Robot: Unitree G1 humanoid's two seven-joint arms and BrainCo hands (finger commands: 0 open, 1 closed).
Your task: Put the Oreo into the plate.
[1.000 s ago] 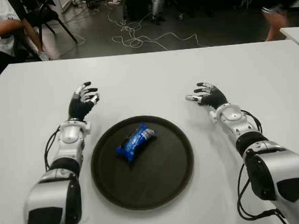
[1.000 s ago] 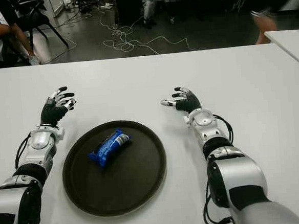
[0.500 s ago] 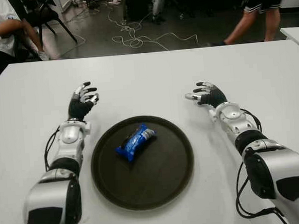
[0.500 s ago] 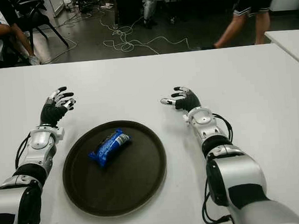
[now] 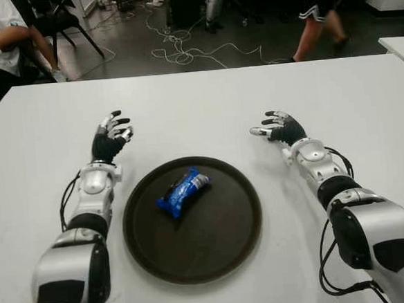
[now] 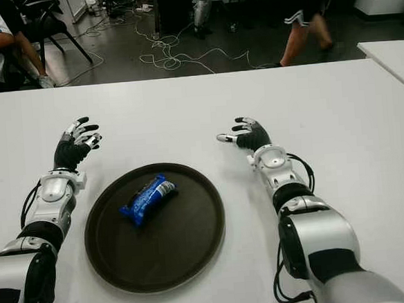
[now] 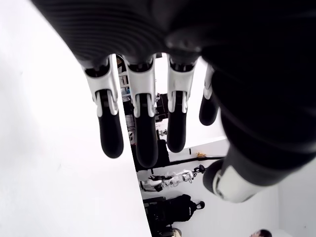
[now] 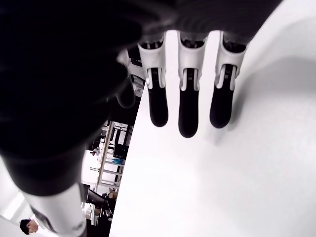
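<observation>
Blue Oreo packet lying inside the dark round plate at lower centre, left hand and right hand flanking it, both fingers-spread and empty, best kept clear.

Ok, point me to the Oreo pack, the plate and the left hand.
Oreo pack (image 5: 182,192), left eye view, middle of wrapper.
Plate (image 5: 225,240), left eye view, bare inner surface.
Left hand (image 5: 110,140), left eye view, palm.

This looks like a robotics lab or workshop. Beyond the white table, loose cables trail across a dark floor among equipment stands, a black chair stands nearby, and a second table sits alongside.
</observation>
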